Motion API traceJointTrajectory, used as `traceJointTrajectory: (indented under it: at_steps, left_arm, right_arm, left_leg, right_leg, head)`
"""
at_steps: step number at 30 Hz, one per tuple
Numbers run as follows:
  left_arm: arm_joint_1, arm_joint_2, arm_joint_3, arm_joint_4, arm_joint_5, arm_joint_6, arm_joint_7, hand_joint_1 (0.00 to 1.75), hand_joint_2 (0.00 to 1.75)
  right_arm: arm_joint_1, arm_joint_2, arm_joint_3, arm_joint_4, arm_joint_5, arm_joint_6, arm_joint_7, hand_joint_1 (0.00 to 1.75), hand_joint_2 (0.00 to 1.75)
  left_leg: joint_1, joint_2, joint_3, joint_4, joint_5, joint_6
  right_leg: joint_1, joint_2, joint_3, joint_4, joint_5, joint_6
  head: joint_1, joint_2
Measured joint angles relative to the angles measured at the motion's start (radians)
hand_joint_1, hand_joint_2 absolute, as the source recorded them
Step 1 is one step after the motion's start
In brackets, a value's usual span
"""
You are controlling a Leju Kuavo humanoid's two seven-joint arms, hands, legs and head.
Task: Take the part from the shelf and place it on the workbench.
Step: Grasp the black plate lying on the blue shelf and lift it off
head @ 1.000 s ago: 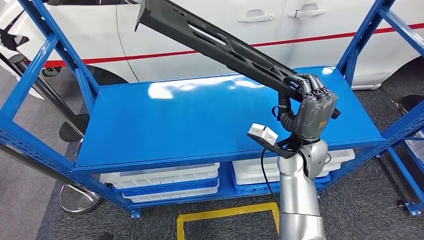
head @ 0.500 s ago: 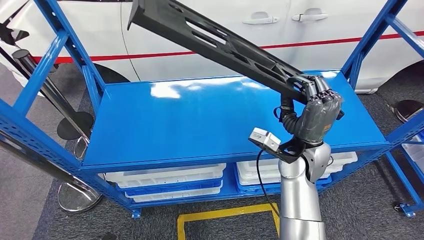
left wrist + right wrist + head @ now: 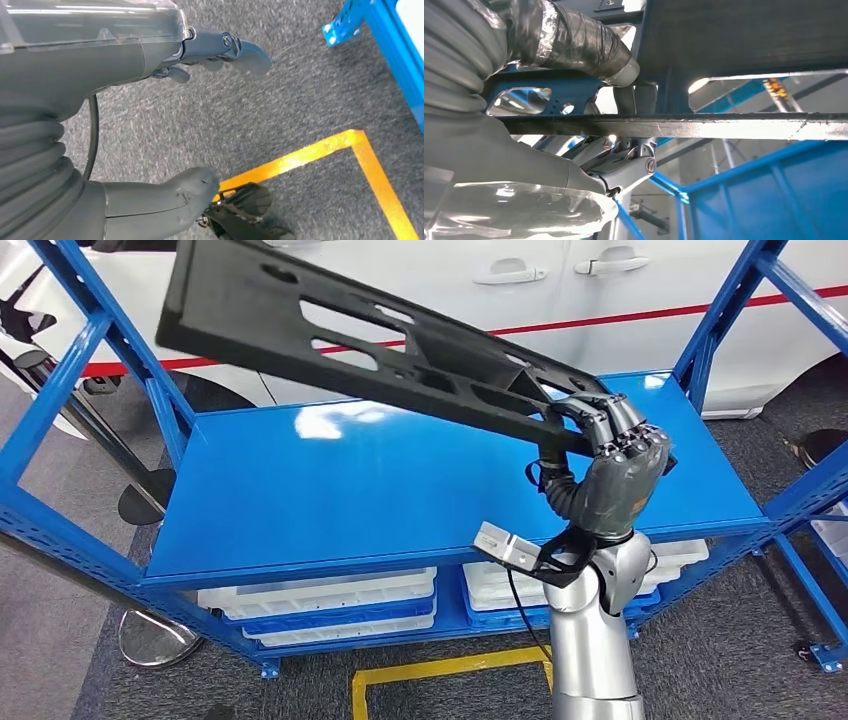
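Head view: right hand [image 3: 618,465] has its fingers [image 3: 600,420] clamped on the near end of the part [image 3: 350,350], a long black slotted panel; the rest of the part runs up and away from the fingers, well above the blue shelf [image 3: 400,480] deck, not touching it. Versus a second ago the part has rolled: then it showed mostly edge-on, now its broad slotted face is toward the camera and the far end has swung further out; hand position barely shifted. Reads as the lift being done and the wrist reorienting the part for carry-out; shelf uprights sit near the far end, so clearance there is the risk.

Left wrist view: left hand [image 3: 150,65] hangs over grey floor [image 3: 300,115] with a yellow tape line [image 3: 310,155]; fingers [image 3: 235,50] apart from the thumb, nothing between them; idle.

Right wrist view: the part's thin edge [image 3: 724,125] passes straight through the grip, thumb on one face, fingers [image 3: 624,170] on the other; grip looks firm but at one end only, so leverage is high. Desk isn't visible; placement not yet begun.
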Motion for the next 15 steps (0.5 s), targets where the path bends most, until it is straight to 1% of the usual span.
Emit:
traceJointTrajectory:
  at_steps: [1,2,3,4,5,7,8,9,10,11,13,14,15]
  left_arm:
    - [0.0,0.0,0.0,0.0,0.0,-0.002,0.001,0.0,1.75]
    - [0.0,0.0,0.0,0.0,0.0,-0.004,0.002,0.0,1.75]
    - [-0.001,0.001,0.0,0.0,0.0,-0.005,0.002,0.0,1.75]
    - [-0.002,0.001,0.0,0.0,0.0,-0.006,0.003,0.0,1.75]
    - [-0.003,0.002,0.0,0.0,0.0,-0.007,0.003,0.0,1.75]
    - [-0.002,0.003,0.0,0.0,0.0,-0.008,0.004,0.0,1.75]
    - [-0.002,0.004,0.0,0.0,0.0,-0.008,0.004,0.0,1.75]
    - [-0.002,0.004,0.0,0.0,0.0,-0.008,0.004,0.0,1.75]
    - [-0.003,0.004,0.0,0.0,0.0,-0.009,0.004,0.0,1.75]
    - [-0.004,0.004,0.0,0.0,0.0,-0.009,0.004,0.0,1.75]
    - [-0.004,0.004,0.0,0.0,0.0,-0.01,0.004,0.0,1.75]
    - [-0.003,0.004,0.0,0.0,-0.001,-0.011,0.004,0.0,1.75]
    - [-0.003,0.004,0.0,0.0,-0.001,-0.013,0.005,0.0,1.75]
  right_arm:
    - [0.002,0.0,0.012,-0.006,0.0,0.0,0.0,1.75,1.75]
    - [0.003,0.0,0.024,-0.011,0.0,0.0,0.0,1.75,1.75]
    - [0.003,0.0,0.035,-0.017,0.0,0.0,0.0,1.75,1.75]
    - [0.003,0.0,0.046,-0.021,0.0,0.0,0.0,1.75,1.75]
    - [0.003,0.0,0.054,-0.024,0.001,0.0,0.0,1.75,1.75]
    - [0.004,0.0,0.067,-0.026,0.003,0.0,0.0,1.75,1.75]
    - [0.005,0.0,0.071,-0.027,0.003,0.0,0.0,1.75,1.75]
    - [0.005,-0.001,0.074,-0.029,0.004,0.0,0.0,1.75,1.75]
    - [0.005,-0.002,0.076,-0.03,0.004,0.0,0.0,1.75,1.75]
    - [0.006,-0.002,0.077,-0.031,0.004,0.0,0.0,1.75,1.75]
    - [0.009,-0.004,0.079,-0.032,0.004,0.0,0.0,1.75,1.75]
    - [0.012,-0.004,0.079,-0.032,0.004,0.0,0.0,1.75,1.75]
    - [0.016,-0.005,0.08,-0.032,0.004,0.0,0.0,1.75,1.75]
  left_leg:
    - [0.0,0.0,0.018,-0.036,0.027,0.002]
    - [0.0,0.0,0.051,-0.103,0.064,0.006]
    - [-0.001,0.0,0.086,-0.173,0.093,0.011]
    - [-0.004,-0.001,0.113,-0.23,0.113,0.015]
    - [-0.007,-0.001,0.128,-0.262,0.121,0.019]
    - [-0.013,-0.002,0.13,-0.275,0.125,0.026]
    - [-0.01,-0.001,0.131,-0.281,0.13,0.032]
    - [-0.008,0.0,0.132,-0.288,0.136,0.038]
    - [-0.006,0.001,0.132,-0.296,0.143,0.045]
    - [-0.004,0.002,0.131,-0.301,0.149,0.05]
    - [-0.007,0.003,0.122,-0.3,0.155,0.057]
    - [-0.007,0.003,0.116,-0.298,0.157,0.057]
    - [-0.007,0.003,0.11,-0.296,0.16,0.057]
  right_leg:
    - [0.001,0.001,0.0,0.001,0.0,0.0]
    - [0.001,0.001,0.001,0.001,0.0,0.0]
    - [0.002,0.002,0.001,0.001,0.0,0.001]
    - [0.003,0.002,0.0,0.002,0.001,0.003]
    - [0.004,0.002,-0.001,0.002,0.003,0.007]
    - [0.003,0.003,-0.003,-0.001,0.008,0.016]
    - [0.003,0.002,-0.004,-0.001,0.008,0.021]
    - [0.003,0.002,-0.006,0.006,0.0,0.026]
    - [0.003,0.002,-0.015,0.028,-0.019,0.03]
    - [0.003,0.002,-0.032,0.071,-0.051,0.033]
    - [0.002,0.002,-0.078,0.191,-0.123,0.038]
    - [0.001,0.002,-0.095,0.239,-0.143,0.04]
    - [0.0,0.002,-0.096,0.255,-0.145,0.042]
  head:
    - [0.0,0.0]
    - [0.0,0.0]
    - [0.0,0.0]
    - [0.0,0.0]
    - [0.0,0.0]
    - [0.0,0.0]
    - [0.0,0.0]
    - [0.0,0.0]
    - [0.0,0.0]
    - [0.001,0.0]
    - [0.001,0.0]
    - [0.001,0.0]
    - [0.001,0.0]
